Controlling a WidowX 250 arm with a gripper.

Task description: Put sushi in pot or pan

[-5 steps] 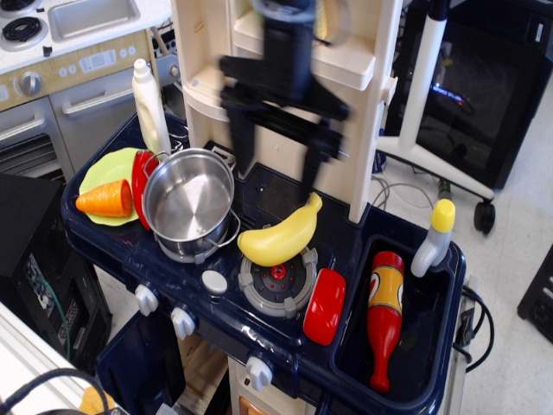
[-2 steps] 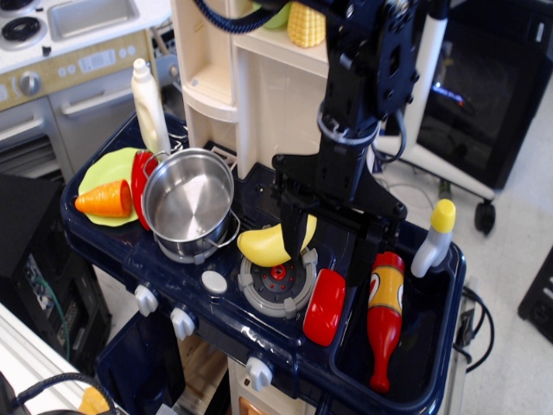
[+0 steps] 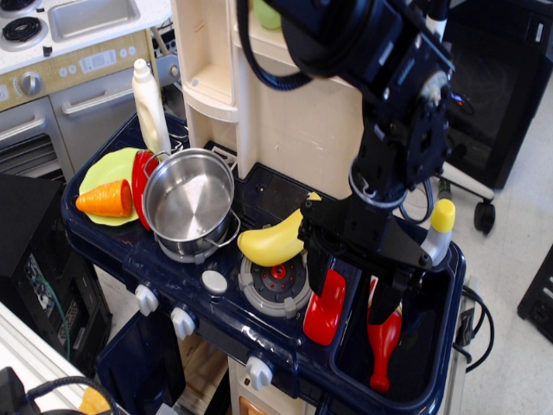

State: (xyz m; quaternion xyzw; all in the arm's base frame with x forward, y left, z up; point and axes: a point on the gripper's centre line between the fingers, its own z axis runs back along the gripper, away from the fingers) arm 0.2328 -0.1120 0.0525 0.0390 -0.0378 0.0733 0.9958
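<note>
The sushi (image 3: pixel 325 313) is a glossy red oblong lying on the dark blue toy stove top, right of the grey burner. The steel pot (image 3: pixel 187 201) stands empty at the left of the stove. My gripper (image 3: pixel 352 281) hangs open just above the sushi. One finger (image 3: pixel 316 270) is at the sushi's upper left edge. The other finger (image 3: pixel 386 294) is over the sink side, in front of the red-and-yellow bottle. I cannot tell whether a finger touches the sushi.
A yellow banana (image 3: pixel 272 241) lies by the burner (image 3: pixel 278 284). The red-and-yellow bottle (image 3: pixel 381 343) lies in the sink (image 3: pixel 431 367). A lime-green plate (image 3: pixel 107 171) with a carrot (image 3: pixel 104 200) is at the left. A white bottle (image 3: pixel 149 105) stands behind the pot. A cream shelf unit (image 3: pixel 294 112) rises behind.
The arm has swung right and down, from over the banana to just above the sushi. The sushi, pot and banana have not moved.
</note>
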